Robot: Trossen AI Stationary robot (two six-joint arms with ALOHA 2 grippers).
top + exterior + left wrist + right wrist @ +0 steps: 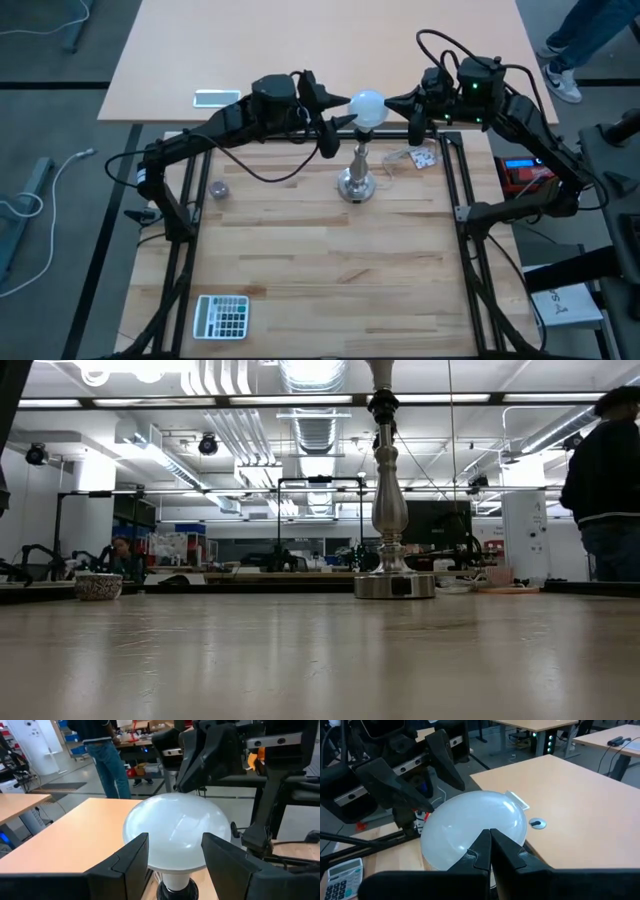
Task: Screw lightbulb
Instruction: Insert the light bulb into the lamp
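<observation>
The white frosted lightbulb sits upright on top of the silver stand, whose round base rests on the wooden table. My left gripper is open and level at the bulb's left side. In the left wrist view its two fingers stand in front of the globe's lower part. My right gripper is shut and points at the bulb's right side; its tips overlap the globe. The low view shows the stand's stem and base. My left gripper's fingertips come level from the table's left, at the lower part of the globe. Whether they touch it I cannot tell. My right gripper's shut tips come level from the right, close to the globe; touching or not, I cannot tell.
A calculator lies near the front left edge and a small grey object at the left. White slips lie right of the stand. A pale second table adjoins the far edge. A person stands beyond the table.
</observation>
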